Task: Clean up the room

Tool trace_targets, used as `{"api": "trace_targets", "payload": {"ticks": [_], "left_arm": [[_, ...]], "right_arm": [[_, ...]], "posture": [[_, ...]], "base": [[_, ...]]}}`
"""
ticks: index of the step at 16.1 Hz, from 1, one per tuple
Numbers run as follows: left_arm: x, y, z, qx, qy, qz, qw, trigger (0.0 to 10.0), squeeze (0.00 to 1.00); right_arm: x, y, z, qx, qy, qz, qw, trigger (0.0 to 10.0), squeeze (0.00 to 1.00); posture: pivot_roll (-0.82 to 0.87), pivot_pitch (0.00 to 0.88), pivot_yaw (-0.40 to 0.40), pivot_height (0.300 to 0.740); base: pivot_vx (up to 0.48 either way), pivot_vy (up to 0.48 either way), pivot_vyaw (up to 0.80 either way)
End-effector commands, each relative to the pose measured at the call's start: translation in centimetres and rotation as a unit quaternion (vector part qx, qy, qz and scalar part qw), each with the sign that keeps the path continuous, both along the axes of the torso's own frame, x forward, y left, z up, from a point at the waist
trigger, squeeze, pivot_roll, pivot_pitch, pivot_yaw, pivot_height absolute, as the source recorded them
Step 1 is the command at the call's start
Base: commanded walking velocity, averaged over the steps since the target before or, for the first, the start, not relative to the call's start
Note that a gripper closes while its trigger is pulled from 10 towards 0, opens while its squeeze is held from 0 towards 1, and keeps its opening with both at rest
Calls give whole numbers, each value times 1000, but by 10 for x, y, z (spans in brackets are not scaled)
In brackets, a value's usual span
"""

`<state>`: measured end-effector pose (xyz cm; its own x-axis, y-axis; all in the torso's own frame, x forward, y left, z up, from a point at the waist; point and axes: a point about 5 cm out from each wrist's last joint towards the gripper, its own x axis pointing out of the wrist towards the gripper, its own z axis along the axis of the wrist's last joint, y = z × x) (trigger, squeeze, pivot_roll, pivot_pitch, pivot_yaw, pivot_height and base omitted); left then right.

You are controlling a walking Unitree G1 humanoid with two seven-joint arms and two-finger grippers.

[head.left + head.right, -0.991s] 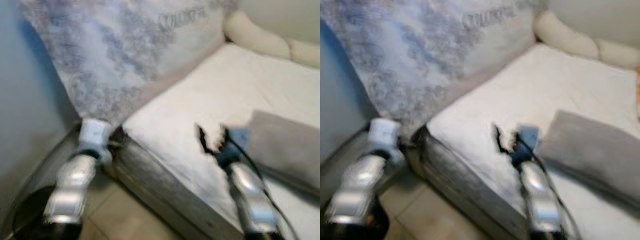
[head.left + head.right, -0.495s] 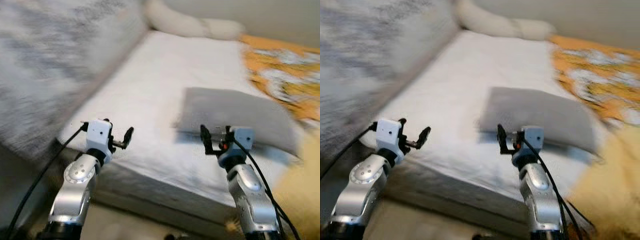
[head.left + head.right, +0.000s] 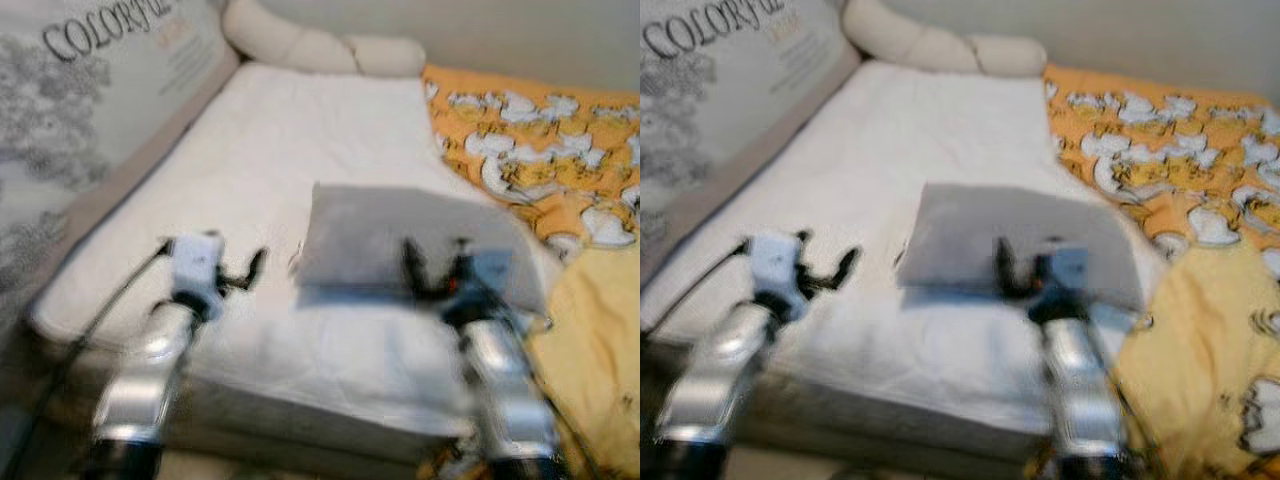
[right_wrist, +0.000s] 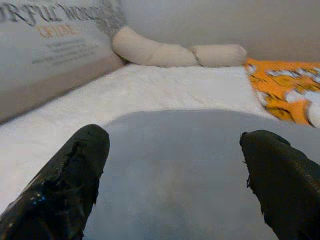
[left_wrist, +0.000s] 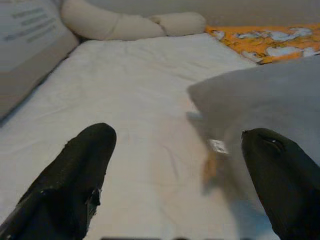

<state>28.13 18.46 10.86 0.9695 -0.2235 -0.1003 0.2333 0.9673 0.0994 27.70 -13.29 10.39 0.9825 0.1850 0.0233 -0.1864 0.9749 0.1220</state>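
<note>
Grey pillow (image 3: 405, 240) on white mattress (image 3: 300, 130), orange blanket (image 3: 530, 135) beside

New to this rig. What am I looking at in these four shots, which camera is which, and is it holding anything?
It is a humanoid robot standing at the edge of a bed. The two wide, blurry pictures come from a stereo camera in its head, looking down past its two silver arms. The other two come from cameras on the wrists, each looking out between that claw's two black fingers.

On the white mattress lies a flat grey pillow. A long cream bolster sits at the far end, an orange patterned blanket covers the right side, and a yellow cloth hangs at the near right corner.

The left claw is open above bare mattress beside the pillow. The right claw is open, pointed over the pillow. Neither holds anything.
</note>
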Motion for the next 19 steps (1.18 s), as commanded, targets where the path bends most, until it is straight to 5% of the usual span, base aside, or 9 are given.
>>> {"api": "trace_targets", "payload": {"ticks": [1, 19], "left_arm": [[3, -9, 8, -9, -16, -12, 1000, 10000, 0], [6, -3, 9, -7, -11, 5, 1000, 10000, 0]], "right_arm": [[1, -14, 4, -15, -7, -20, 1000, 10000, 0], [14, -25, 15, -45, -15, -15, 999, 10000, 0]], "posture": [[49, 0, -39, 740], [30, 0, -17, 740]], "base": [[326, 0, 0], [227, 0, 0]]}}
